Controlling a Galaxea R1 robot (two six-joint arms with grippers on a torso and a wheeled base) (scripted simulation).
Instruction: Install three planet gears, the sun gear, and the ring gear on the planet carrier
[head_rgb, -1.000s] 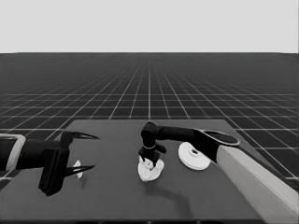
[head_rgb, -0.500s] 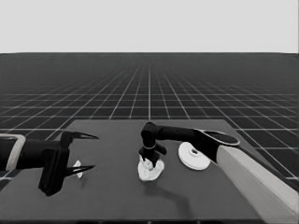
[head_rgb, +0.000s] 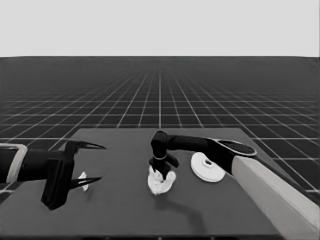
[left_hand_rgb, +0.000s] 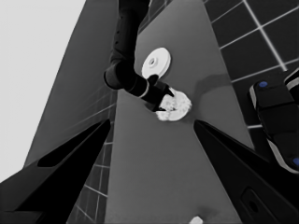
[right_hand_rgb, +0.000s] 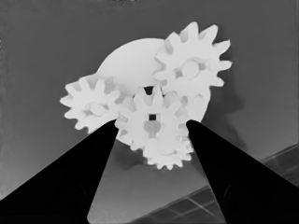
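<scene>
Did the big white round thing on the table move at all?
No. The larger round part lies in the same spot on the table, just right of the right gripper as before.

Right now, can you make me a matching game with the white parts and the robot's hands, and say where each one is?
Things:
1. larger white round part
2. smaller white round part carrying small white toothed gears
3. thin white piece
4. left gripper

Places:
A. under the right gripper, mid-table
B. waiting over the table's left end
C. lying alone, beside the right arm, towards the table's right
D. on the table below the left gripper's fingers

Pairs: 1-C, 2-A, 3-D, 4-B
</scene>
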